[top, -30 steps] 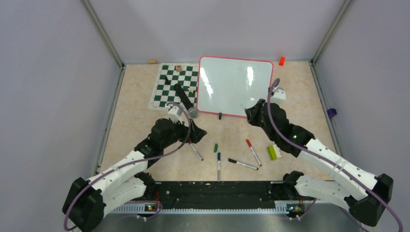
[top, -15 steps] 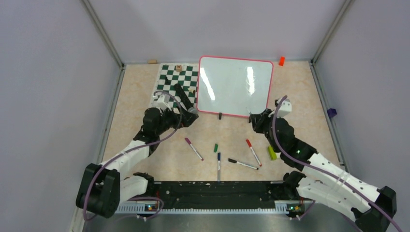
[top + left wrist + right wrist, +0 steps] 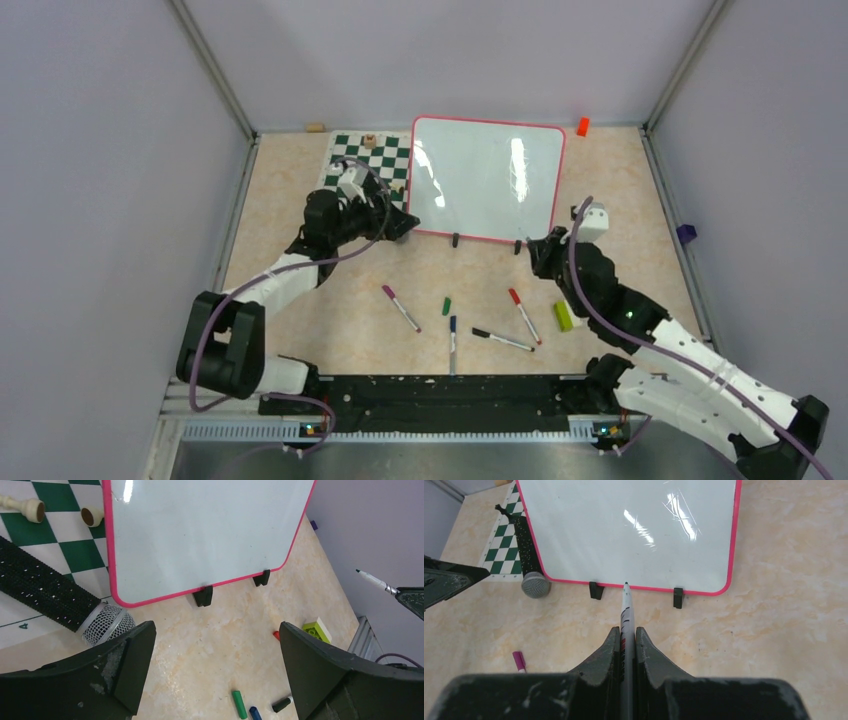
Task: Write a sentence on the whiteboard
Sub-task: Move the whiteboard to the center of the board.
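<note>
The whiteboard point(image 3: 487, 180), glossy white with rounded corners, a thin pink frame and two small black feet, sits at the far middle of the mottled beige tabletop point(image 3: 620, 200). Its left edge overlaps the checkered chess mat point(image 3: 360, 165). The left gripper point(image 3: 215, 645) hovers by the board's near-left corner with its matte black fingers spread wide, beside a mesh-headed microphone point(image 3: 55, 597). The right gripper point(image 3: 626, 635) pinches a slim white marker point(image 3: 627, 607), whose tip points at the board's near edge.

Whiteboard point(image 3: 487, 180) behind loose markers point(image 3: 524, 315), chess mat point(image 3: 385, 155) at its left, microphone point(image 3: 45, 592) partly on the mat
</note>
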Robot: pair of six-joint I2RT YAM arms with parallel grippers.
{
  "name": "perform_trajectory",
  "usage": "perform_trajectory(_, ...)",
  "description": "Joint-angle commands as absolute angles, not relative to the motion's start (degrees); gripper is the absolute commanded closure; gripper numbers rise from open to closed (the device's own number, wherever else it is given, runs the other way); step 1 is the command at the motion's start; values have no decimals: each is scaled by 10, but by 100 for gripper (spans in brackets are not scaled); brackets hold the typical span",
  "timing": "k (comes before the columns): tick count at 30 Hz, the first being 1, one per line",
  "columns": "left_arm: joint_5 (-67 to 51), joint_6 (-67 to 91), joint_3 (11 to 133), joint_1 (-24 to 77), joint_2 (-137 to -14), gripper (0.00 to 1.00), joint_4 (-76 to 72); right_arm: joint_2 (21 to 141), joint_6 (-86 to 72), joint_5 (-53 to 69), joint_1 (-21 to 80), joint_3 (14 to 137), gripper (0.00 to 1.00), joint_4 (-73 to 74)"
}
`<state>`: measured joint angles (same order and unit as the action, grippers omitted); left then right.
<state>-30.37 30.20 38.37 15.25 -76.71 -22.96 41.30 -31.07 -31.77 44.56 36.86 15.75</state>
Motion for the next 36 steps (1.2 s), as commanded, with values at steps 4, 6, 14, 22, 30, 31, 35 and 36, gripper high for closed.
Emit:
perform_trajectory(4,-398,274,428,146,-832,1,-304,374,-292,-303,443,405,100,208)
perform_trajectory(6,-424,279,427,145,-845,1,-347,366,-291,-302,443,411,100,226)
perform_trajectory(14,-413,279,444,130,-864,1,-381,325,-290,-302,443,418,100,265)
perform_trajectory(22,-482,289,473,111,-908,1,-424,318,-301,-306,443,428,100,296)
perform_trajectory(30,-540,316,550,71,-981,1,-389,339,-292,-297,443,433,100,277)
perform_trajectory(31,-545,314,567,67,-992,1,-376,343,-288,-297,443,438,100,277)
perform_trajectory(35,-521,274,621,63,-1026,1,-314,347,-272,-295,443,447,100,265)
perform_trajectory(36,-517,261,638,63,-1035,1,-293,347,-270,-295,443,447,100,262)
